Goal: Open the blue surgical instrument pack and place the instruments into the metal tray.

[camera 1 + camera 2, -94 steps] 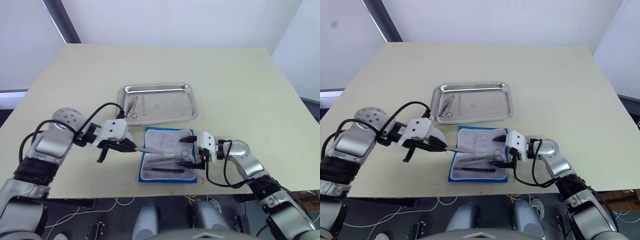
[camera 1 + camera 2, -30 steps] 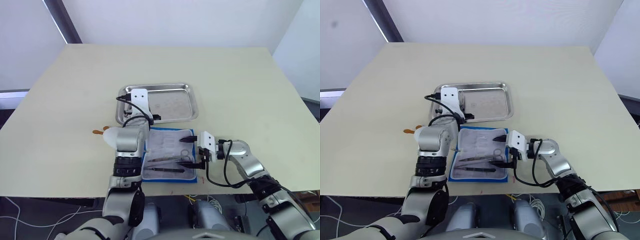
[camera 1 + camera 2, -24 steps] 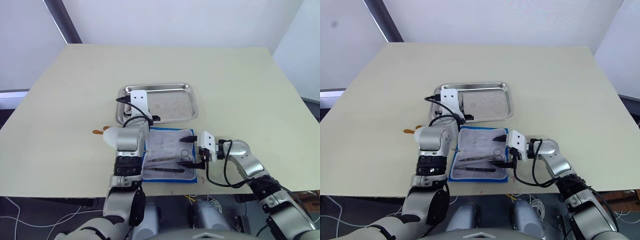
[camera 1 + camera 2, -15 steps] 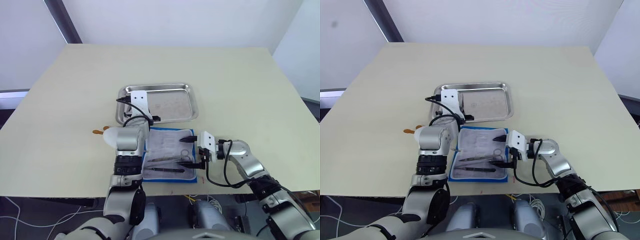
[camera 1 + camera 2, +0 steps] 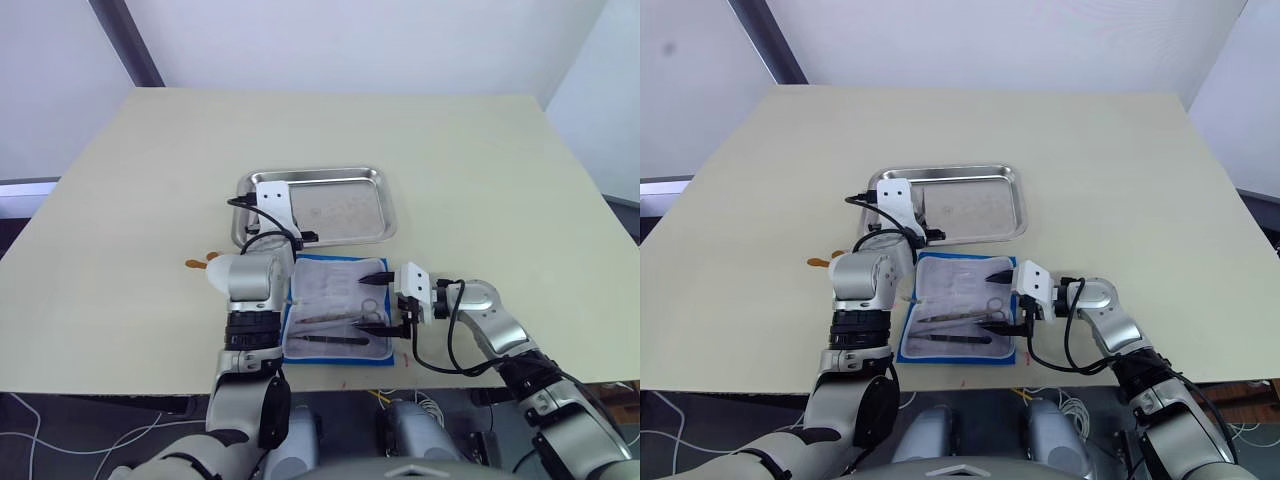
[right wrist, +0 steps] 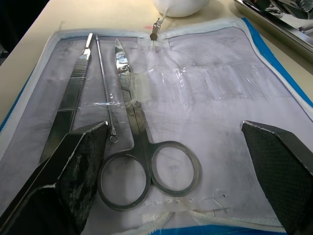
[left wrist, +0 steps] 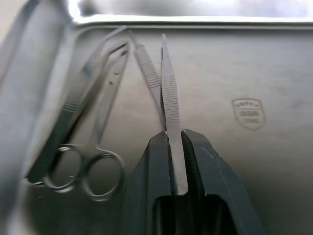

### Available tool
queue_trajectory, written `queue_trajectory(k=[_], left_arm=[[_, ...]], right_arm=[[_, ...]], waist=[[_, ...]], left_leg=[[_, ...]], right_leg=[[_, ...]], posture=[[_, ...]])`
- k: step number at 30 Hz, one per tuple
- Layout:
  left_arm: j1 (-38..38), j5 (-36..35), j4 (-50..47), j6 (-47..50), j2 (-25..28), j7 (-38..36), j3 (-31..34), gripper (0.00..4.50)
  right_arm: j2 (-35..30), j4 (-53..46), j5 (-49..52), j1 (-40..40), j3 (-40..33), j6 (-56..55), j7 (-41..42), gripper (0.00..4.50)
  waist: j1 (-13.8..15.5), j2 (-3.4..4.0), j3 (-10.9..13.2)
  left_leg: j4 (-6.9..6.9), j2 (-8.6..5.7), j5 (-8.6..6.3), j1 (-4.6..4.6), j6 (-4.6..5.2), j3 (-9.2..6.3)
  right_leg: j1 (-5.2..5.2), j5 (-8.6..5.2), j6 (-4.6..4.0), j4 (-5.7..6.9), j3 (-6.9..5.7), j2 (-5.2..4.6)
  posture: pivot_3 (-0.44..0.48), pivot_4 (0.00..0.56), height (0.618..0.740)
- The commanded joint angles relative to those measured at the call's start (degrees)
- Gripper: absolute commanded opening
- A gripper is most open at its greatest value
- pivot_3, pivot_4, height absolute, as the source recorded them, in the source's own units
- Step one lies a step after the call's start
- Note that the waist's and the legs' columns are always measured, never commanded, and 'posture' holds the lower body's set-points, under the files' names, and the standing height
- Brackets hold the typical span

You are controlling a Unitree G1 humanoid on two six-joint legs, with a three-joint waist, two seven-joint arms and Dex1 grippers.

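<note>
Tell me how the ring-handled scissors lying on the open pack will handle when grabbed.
The scissors look like thin bare metal, so probably stiff, light and slippery between the pads. They lie flat on the pack's soft lining, apparently under clear strips, so they may snag and drag it. The right pincer stands open above them.

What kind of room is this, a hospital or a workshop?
Probably a robot test lab, not a hospital. A bare beige table stands against plain white walls, loose cables trail on the floor beneath it, and a metal tray serves for practice.
</note>
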Motion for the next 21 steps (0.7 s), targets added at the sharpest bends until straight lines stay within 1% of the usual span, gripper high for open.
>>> queue_trajectory(k=[1, 11, 13, 14, 16, 18, 21], left_arm=[[-0.25, -0.7, -0.93, -0.02, 0.0, -1.14, -0.86, 0.09], [0.02, -0.9, -0.98, 1.1, -0.21, -1.46, -1.03, 0.09], [-0.17, -0.87, -0.87, 1.15, -0.16, -1.25, -0.88, 0.88], [-0.18, -0.91, -0.9, 1.17, -0.11, -1.26, -0.81, 1.15], [-0.33, -0.67, -0.77, 1.13, 0.08, -1.11, -0.91, 2.09], [-0.42, -0.15, -0.62, 1.27, 0.27, -0.65, -1.11, 2.88], [-0.31, -0.2, -0.63, 1.15, 0.22, -0.38, -0.95, 2.88]], right_arm=[[-0.98, 7.16, -5.64, 3.49, 2.82, 2.56, -1.85, 4.5], [-0.96, 6.94, -5.66, 3.76, 2.87, 2.6, -2.01, 4.5], [-0.9, 7.09, -5.66, 3.65, 2.86, 2.55, -2.01, 4.5], [-0.86, 7.09, -5.68, 3.64, 2.88, 2.55, -2.05, 4.5], [-0.76, 7.15, -5.67, 3.59, 2.91, 2.54, -2.05, 4.5], [-0.72, 7.1, -5.66, 3.63, 2.95, 2.56, -2.05, 4.5], [-0.67, 7.05, -5.66, 3.69, 2.98, 2.61, -2.07, 4.5]], waist=[[0.0, 0.0, 0.0], [0.0, 0.01, 0.0], [0.0, 0.01, 0.0], [0.0, 0.02, 0.0], [0.0, 0.04, -0.01], [0.0, 0.05, -0.01], [-0.01, 0.05, -0.01]], left_leg=[[0.0, 0.0, 0.0, 0.0, 0.0, 0.0], [0.0, 0.0, 0.0, 0.0, 0.0, -0.01], [0.0, 0.0, 0.0, 0.0, 0.0, -0.01], [0.0, 0.0, 0.0, 0.0, 0.0, -0.01], [0.0, 0.0, 0.0, 0.0, 0.0, 0.0], [-0.01, 0.0, 0.0, 0.0, 0.0, -0.01], [-0.01, 0.0, 0.0, 0.01, 0.0, 0.0]], right_leg=[[0.0, 0.0, 0.0, 0.0, 0.0, 0.0], [0.0, 0.0, 0.0, 0.0, 0.0, 0.0], [0.0, 0.0, 0.0, 0.0, -0.01, 0.0], [0.0, 0.0, 0.0, 0.0, 0.0, 0.0], [0.0, 0.0, 0.0, 0.0, 0.01, 0.0], [0.0, 0.0, 0.0, 0.0, 0.0, 0.0], [0.0, 0.0, 0.0, 0.0, 0.0, 0.0]], posture=[[0.0, 0.15, 0.74], [0.0, 0.15, 0.74], [0.0, 0.15, 0.74], [0.0, 0.15, 0.74], [0.0, 0.15, 0.74], [0.0, 0.15, 0.74], [0.0, 0.15, 0.74]])
